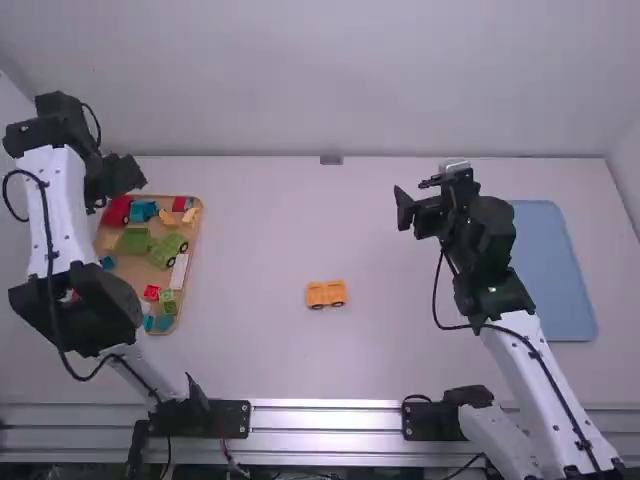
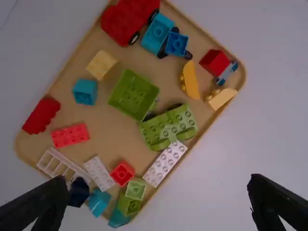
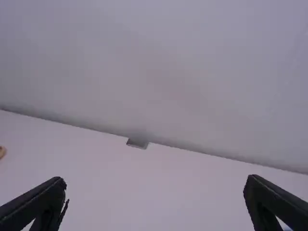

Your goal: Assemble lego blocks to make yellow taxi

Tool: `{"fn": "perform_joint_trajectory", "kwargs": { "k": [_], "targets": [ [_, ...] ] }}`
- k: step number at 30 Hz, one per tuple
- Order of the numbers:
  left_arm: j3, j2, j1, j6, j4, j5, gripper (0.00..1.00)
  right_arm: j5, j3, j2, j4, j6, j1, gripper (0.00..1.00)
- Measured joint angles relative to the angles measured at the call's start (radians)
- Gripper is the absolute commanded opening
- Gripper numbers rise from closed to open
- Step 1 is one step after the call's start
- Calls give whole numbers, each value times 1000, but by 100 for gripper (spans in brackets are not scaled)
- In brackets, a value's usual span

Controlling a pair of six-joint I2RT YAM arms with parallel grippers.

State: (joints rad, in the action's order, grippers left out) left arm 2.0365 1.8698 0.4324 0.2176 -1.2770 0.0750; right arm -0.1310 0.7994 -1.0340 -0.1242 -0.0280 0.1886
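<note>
Over the far part of the wooden tray (image 1: 199,235), my left gripper (image 1: 120,190) hangs above the loose blocks. In the left wrist view my left gripper (image 2: 158,182) is open with nothing held. A pale yellow block (image 2: 101,64), a curved yellow block (image 2: 190,82) and another yellow piece (image 2: 222,98) lie in the tray. On the table's middle sits a yellow-orange vehicle assembly (image 1: 326,294) with dark wheels. My right gripper (image 1: 412,196) is raised right of the middle, farther back than the assembly; in the right wrist view my right gripper (image 3: 158,182) stands open and unladen.
The tray also holds a red vehicle (image 2: 126,21), green pieces (image 2: 134,94), a green wheeled base (image 2: 169,126) and a white plate (image 2: 165,162). A blue mat (image 1: 555,270) lies on the right. A wall rises behind the table, with a small grey bracket (image 1: 331,159) at the edge.
</note>
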Motion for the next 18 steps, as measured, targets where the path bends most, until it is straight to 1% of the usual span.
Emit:
{"fn": "perform_joint_trajectory", "kwargs": {
  "k": [5, 14, 18],
  "targets": [
    [0, 0, 1, -4, -27, 26, 99, -3, 0, 0, 10, 13, 0, 99],
    [1, 0, 22, 99, -72, 74, 99, -3, 0, 0, -5, 22, 0, 99],
    [1, 0, 25, 115, -48, 144, 99, -3, 0, 0, -6, 24, 0, 99]
  ]
}}
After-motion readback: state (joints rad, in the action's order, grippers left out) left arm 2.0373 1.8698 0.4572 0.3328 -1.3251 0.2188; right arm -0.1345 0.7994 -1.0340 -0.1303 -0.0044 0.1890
